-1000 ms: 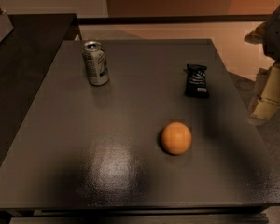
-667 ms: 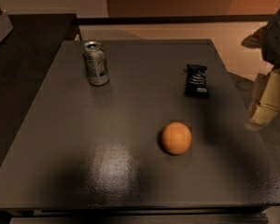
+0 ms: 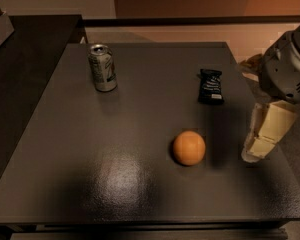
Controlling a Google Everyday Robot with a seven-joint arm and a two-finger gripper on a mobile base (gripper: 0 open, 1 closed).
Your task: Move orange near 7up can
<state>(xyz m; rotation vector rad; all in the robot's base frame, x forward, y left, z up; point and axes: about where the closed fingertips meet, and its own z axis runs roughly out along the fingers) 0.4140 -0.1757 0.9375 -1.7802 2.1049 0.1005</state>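
Claw (image 3: 256,150) right of orange (image 3: 189,148); 7up can (image 3: 102,68) upright

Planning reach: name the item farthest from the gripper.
The 7up can, back left; the gripper hangs at right, nearer the orange and black packet.

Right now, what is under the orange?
Only the dark table; the orange rests directly on it. The spot where it touches is covered by the orange itself. The pincer hangs to its right, near the table's edge.
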